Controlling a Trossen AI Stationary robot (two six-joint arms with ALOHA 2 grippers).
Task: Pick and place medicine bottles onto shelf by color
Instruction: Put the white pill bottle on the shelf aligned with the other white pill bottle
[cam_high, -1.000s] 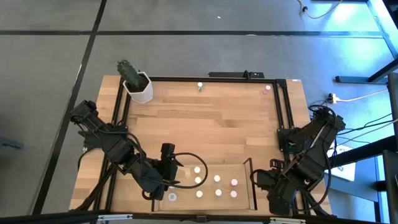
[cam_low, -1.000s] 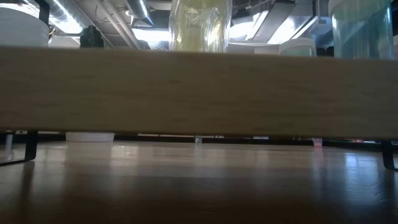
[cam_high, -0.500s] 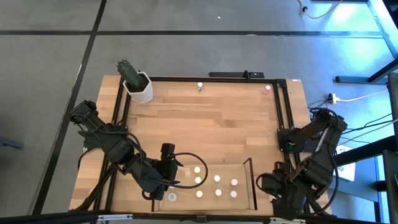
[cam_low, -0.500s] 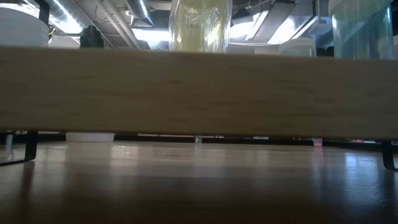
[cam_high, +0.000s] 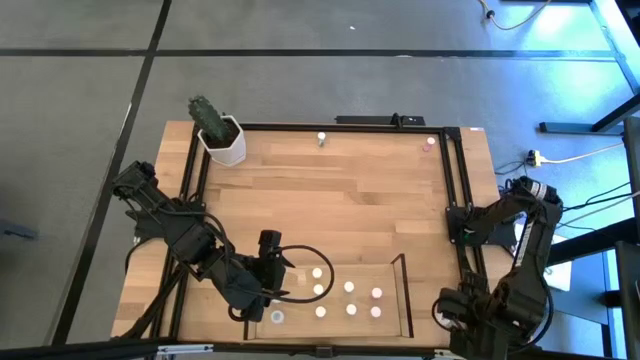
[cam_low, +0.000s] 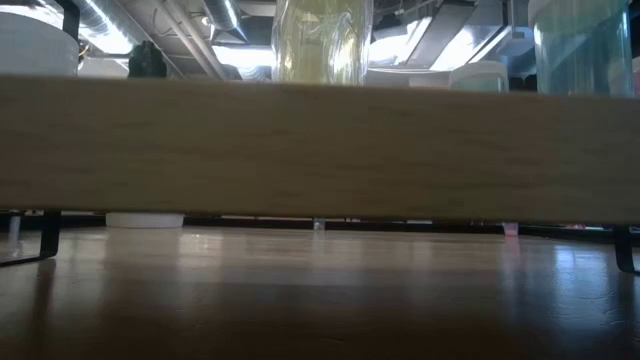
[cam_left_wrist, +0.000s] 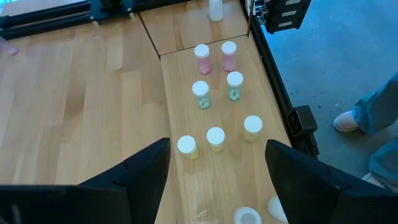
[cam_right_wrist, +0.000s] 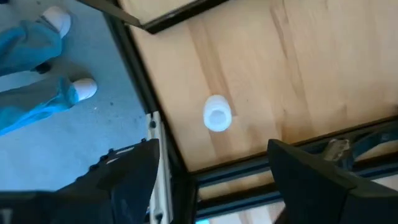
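Observation:
The shelf (cam_high: 404, 296), a clear-walled tray with a wood floor, lies at the table's near edge. Several small capped medicine bottles stand on its floor: pink (cam_left_wrist: 202, 58), greenish (cam_left_wrist: 200, 94) and yellowish (cam_left_wrist: 215, 138) ones. My left gripper (cam_left_wrist: 217, 180) hangs open above the shelf's left end (cam_high: 272, 285), touching nothing. My right gripper (cam_high: 452, 318) is open over the table's near right corner. Below it, a white-capped bottle (cam_right_wrist: 217, 114) stands alone on the bare wood, and its fingers (cam_right_wrist: 124, 180) are clear of it. Two more bottles (cam_high: 321, 138) (cam_high: 429, 143) stand at the far edge.
A white pot with a cactus (cam_high: 222, 138) stands at the far left corner. A black metal frame (cam_high: 452, 190) runs around the tabletop. A person's legs in blue trousers and white shoes (cam_right_wrist: 37, 93) stand beside the near right corner. The wide middle of the table (cam_high: 330, 205) is bare wood.
My right gripper has swung from beside the shelf's right end toward the table's near right corner, sinking a little and rolling about its own line. The left arm and all bottles have kept still.

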